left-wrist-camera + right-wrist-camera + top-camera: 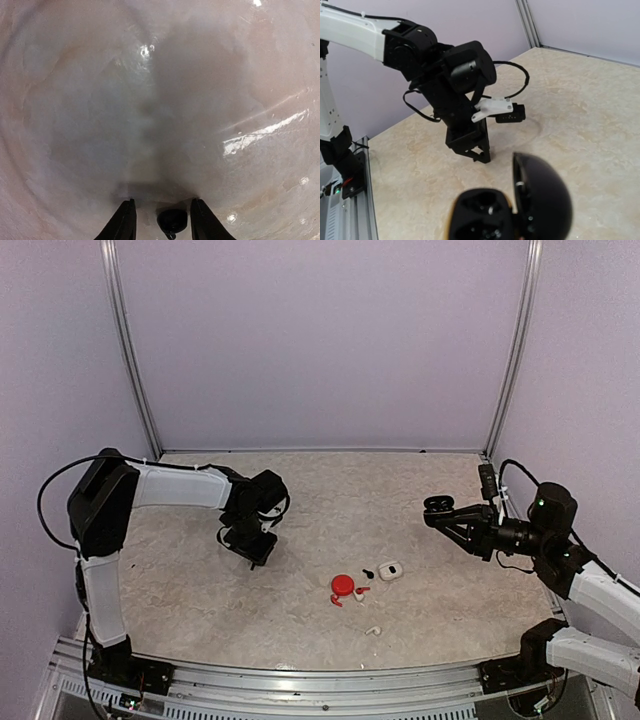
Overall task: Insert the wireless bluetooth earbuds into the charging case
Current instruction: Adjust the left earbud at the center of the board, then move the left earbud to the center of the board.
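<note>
On the table, top view: the left gripper (250,552) is pointing straight down at the marbled table (420,480), left of centre. The right gripper (447,512) is hanging above the surface on the right, clamped on the black charging case (436,504).
Loose things, top view: a red case (343,585), a white case (390,570), a second black bud (368,572) between them, red buds (336,600) beside the red case and a white bud (373,630) nearer the front rail (300,672) are lying in a cluster, well apart from both grippers.
Room, top view: bare table is lying all round the left gripper. The cluster is sitting nearer the rail than the straight line between the two grippers.
Under the left wrist: the black earbud (172,221) is lying on the table between the fingers (125,222) of the left gripper (163,201). The jaws are standing apart, a clear gap showing on one side and very little on the other, so nothing is gripped yet.
Handling, judged: the bud is looking very light, hard, glossy and rounded, likely to roll or squirt out of a pinch. Taking it low and square across the bulb seems safest, as the stem is too small to make out.
Right wrist: the black charging case (510,210) is filling the bottom of the view, lid (542,192) hinged open and sockets showing. The fingers holding it are not showing here.
Room, right wrist: the left gripper (479,155) is standing tip-down on the table well beyond the case, with open surface lying between them.
</note>
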Tool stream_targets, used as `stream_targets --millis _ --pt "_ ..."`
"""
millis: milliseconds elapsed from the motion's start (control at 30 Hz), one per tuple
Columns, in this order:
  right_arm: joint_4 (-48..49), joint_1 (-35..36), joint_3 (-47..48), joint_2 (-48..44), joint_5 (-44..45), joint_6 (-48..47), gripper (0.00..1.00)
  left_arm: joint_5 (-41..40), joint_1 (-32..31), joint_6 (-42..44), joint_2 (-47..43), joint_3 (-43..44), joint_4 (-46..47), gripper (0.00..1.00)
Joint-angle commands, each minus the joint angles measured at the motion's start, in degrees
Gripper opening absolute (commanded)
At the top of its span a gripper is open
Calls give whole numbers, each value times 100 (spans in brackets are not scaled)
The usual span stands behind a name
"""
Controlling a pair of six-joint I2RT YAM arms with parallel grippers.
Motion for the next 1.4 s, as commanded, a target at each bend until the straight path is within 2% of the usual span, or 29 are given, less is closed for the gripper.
stream_targets --millis 0,233,500,600,733,833,1367 --pt "10 -71 20 -119 -54 10 0 127 -100 83 216 96 -21 35" --pt "-3 -75 28 -145 -50 10 0 314 -507 -44 8 -266 -146 23" --pt "10 -79 46 -98 -75 -1 0 888 -1301 -411 -444 -1141 -6 19" --pt "14 -74 63 -74 -100 -11 0 907 -1584 -500 -565 -1267 -129 20" --pt "48 -73 73 -26 -136 -3 0 661 -1746 -552 -600 -1193 -499 32" --pt "58 -71 73 -26 -136 -1 0 426 -1758 -548 -575 -1026 -682 35" --pt "49 -73 29 -51 -118 -18 0 43 -1851 -276 -35 -374 -918 33"
